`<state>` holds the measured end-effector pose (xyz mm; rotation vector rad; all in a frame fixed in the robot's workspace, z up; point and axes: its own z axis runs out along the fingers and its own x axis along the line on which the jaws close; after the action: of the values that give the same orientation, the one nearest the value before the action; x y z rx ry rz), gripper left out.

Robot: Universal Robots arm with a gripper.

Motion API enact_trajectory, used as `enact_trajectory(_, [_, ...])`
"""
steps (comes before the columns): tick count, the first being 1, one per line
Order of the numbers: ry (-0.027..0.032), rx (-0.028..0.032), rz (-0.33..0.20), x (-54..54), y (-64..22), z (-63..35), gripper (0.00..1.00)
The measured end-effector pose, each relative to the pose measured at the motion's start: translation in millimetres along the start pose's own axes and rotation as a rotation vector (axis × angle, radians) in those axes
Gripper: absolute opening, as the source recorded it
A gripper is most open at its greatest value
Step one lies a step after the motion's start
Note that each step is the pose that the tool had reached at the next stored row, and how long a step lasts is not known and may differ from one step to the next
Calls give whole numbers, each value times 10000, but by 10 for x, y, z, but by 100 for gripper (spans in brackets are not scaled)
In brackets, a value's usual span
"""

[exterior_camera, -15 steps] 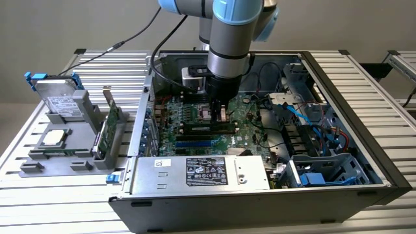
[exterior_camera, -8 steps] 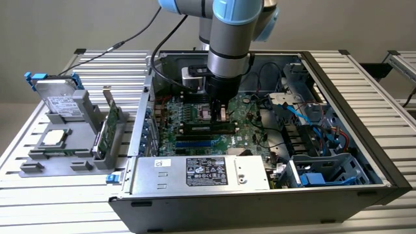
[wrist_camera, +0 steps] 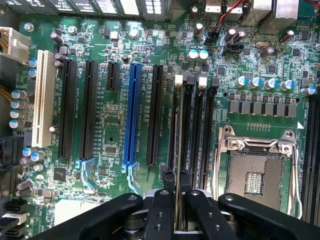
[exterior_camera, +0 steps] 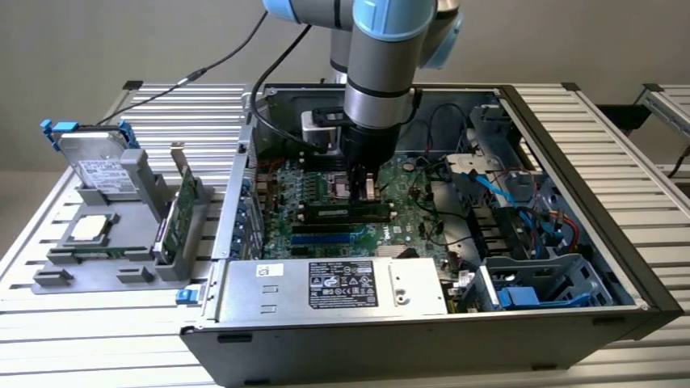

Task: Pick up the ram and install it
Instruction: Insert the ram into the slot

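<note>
My gripper (exterior_camera: 363,184) reaches down inside the open computer case (exterior_camera: 603,242), low over the green motherboard (exterior_camera: 323,182). In the wrist view the gripper (wrist_camera: 176,182) is shut on the ram (wrist_camera: 177,135). The ram is seen edge-on as a thin strip running out from between the black fingers (wrist_camera: 161,200). It lies along the outermost of several black memory slots (wrist_camera: 192,125) beside the processor socket (wrist_camera: 257,170). I cannot tell whether its lower edge touches the slot.
A silver power supply (exterior_camera: 345,287) fills the case's near end, and blue and black cables (exterior_camera: 490,182) hang at the exterior view's right. Outside the case, a grey fixture (exterior_camera: 108,259) holds a hard drive (exterior_camera: 103,170) and an upright green card (exterior_camera: 183,202).
</note>
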<state>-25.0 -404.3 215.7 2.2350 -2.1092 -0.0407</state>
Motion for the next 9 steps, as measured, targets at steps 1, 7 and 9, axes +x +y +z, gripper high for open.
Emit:
enact_trajectory(1, [0, 0, 0, 0, 0, 0, 14])
enact_trajectory(7, [-2, 1, 0, -2, -1, 3, 34])
enact_trajectory(9, [-1, 0, 0, -1, 0, 3, 39])
